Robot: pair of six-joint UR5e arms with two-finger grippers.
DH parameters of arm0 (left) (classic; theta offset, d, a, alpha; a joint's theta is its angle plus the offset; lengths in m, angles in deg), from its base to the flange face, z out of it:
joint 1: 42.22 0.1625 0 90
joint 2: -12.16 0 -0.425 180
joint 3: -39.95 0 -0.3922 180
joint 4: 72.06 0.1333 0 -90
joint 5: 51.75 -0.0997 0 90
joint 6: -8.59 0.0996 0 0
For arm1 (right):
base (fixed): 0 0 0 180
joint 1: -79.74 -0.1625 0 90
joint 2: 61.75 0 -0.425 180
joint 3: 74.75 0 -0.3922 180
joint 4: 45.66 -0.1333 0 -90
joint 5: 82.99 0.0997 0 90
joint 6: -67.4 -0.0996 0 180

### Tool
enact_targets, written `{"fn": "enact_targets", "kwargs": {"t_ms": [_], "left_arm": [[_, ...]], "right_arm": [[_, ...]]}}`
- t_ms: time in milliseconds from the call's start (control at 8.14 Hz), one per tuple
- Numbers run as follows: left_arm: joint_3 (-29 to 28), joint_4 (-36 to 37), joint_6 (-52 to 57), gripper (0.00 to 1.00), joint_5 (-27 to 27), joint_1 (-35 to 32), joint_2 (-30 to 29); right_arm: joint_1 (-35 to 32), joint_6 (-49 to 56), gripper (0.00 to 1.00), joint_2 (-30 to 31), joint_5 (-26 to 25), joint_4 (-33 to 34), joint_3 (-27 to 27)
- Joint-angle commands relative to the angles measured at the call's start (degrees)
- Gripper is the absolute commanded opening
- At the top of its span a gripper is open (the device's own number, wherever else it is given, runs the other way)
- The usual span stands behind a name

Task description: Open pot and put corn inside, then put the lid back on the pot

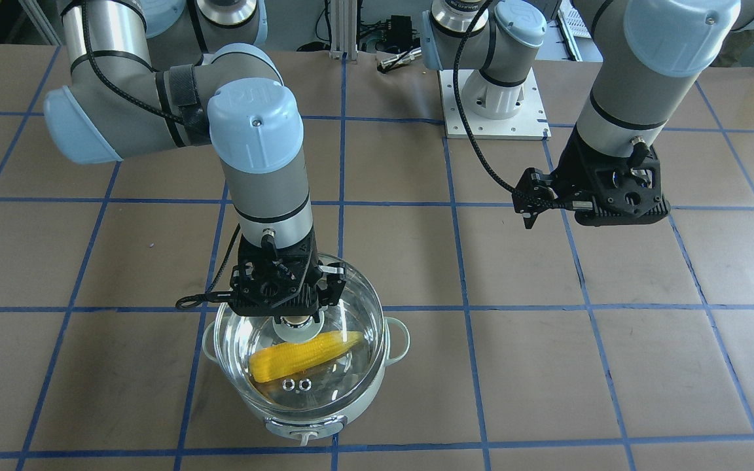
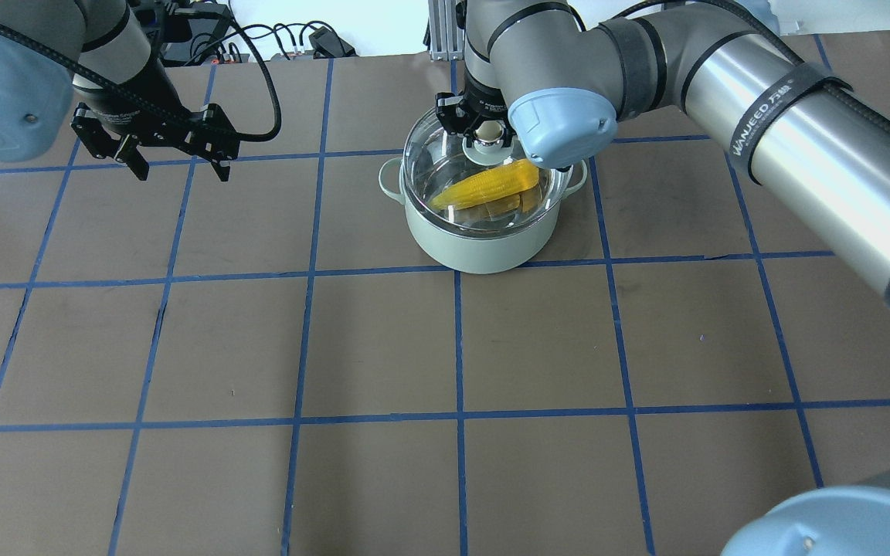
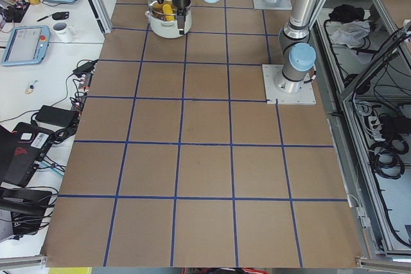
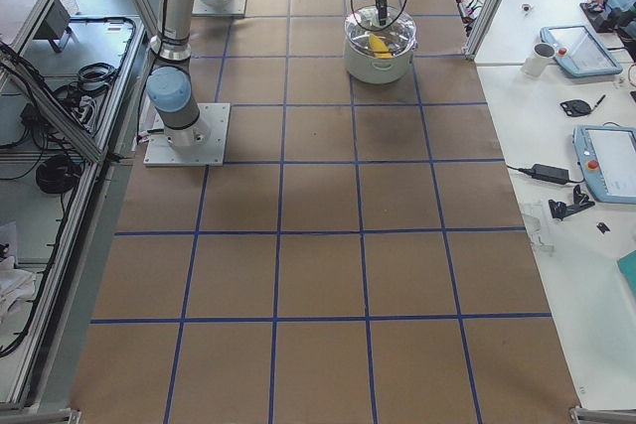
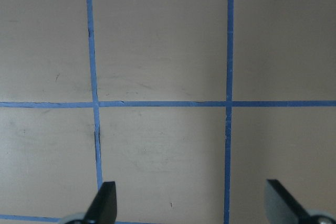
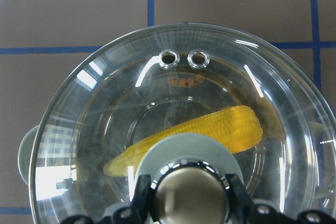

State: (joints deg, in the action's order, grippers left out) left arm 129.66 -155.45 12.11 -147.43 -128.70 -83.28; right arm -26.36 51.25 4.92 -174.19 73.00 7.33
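The pale mint-green pot [image 1: 351, 411] stands on the table, also in the overhead view [image 2: 476, 247]. The yellow corn [image 1: 305, 356] lies inside it, seen through the glass in the right wrist view [image 6: 220, 127]. The clear glass lid [image 1: 354, 304] is over the pot's mouth; I cannot tell whether it rests on the rim. My right gripper [image 1: 295, 322] is shut on the lid's metallic knob [image 6: 189, 203], one finger on each side. My left gripper [image 2: 182, 171] is open and empty above bare table, well off to the pot's side.
The brown table [image 2: 383, 347] carries a blue tape grid. The left arm's base plate [image 1: 491, 111] sits at the far side. Benches with tablets and a mug [image 3: 63, 30] line the table's outer side.
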Motion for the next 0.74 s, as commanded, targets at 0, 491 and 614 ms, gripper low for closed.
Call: {"fn": "enact_targets", "kwargs": {"t_ms": [0, 491, 614], "left_arm": [[0.0, 0.0, -2.5, 1.00, -0.2, -0.2, 0.9], [0.0, 0.2, -7.0, 1.00, -0.1, -0.5, 0.8], [0.1, 0.2, -6.9, 1.00, 2.7, -0.7, 0.9]], "right_arm": [[-0.1, 0.2, 0.39, -1.2, 0.4, 1.8, 0.1], [-0.2, 0.3, 0.38, -1.2, 0.5, 2.5, 1.1], [-0.2, 0.3, 0.38, -1.3, 0.6, 2.5, 1.2]]}}
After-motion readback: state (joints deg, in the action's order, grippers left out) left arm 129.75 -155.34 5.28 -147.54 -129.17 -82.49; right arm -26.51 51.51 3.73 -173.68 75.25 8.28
